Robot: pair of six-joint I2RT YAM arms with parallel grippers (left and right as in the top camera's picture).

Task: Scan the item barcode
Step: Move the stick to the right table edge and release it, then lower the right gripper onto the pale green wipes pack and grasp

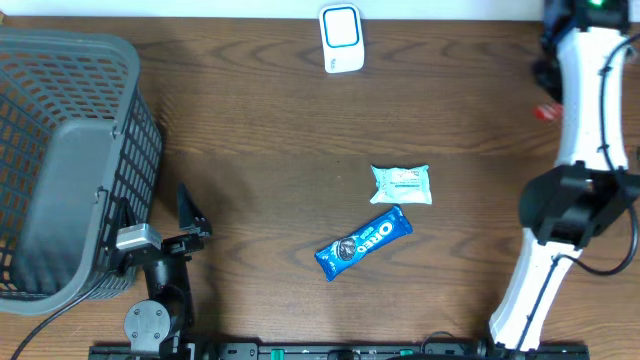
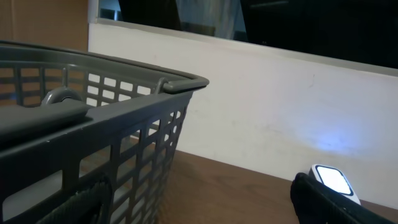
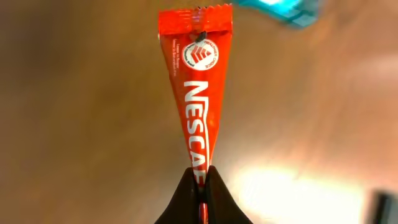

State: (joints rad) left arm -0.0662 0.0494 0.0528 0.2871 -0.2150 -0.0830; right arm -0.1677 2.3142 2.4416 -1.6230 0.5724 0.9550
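Note:
My right gripper (image 3: pixel 203 171) is shut on the lower end of a red Nescafe sachet (image 3: pixel 196 74), which points away from the camera above the wood table. From above, only a bit of that sachet (image 1: pixel 545 112) shows, beside the white right arm at the far right edge. The white barcode scanner (image 1: pixel 341 38) stands at the back middle of the table; its lit face (image 2: pixel 334 182) shows in the left wrist view. My left gripper (image 1: pixel 190 215) is open and holds nothing, high at the front left next to the basket.
A grey mesh basket (image 1: pixel 70 160) fills the left side, close against the left arm. A blue Oreo pack (image 1: pixel 364 242) and a white-teal packet (image 1: pixel 402 184) lie in the middle of the table. A blurred teal item (image 3: pixel 286 9) shows beyond the sachet.

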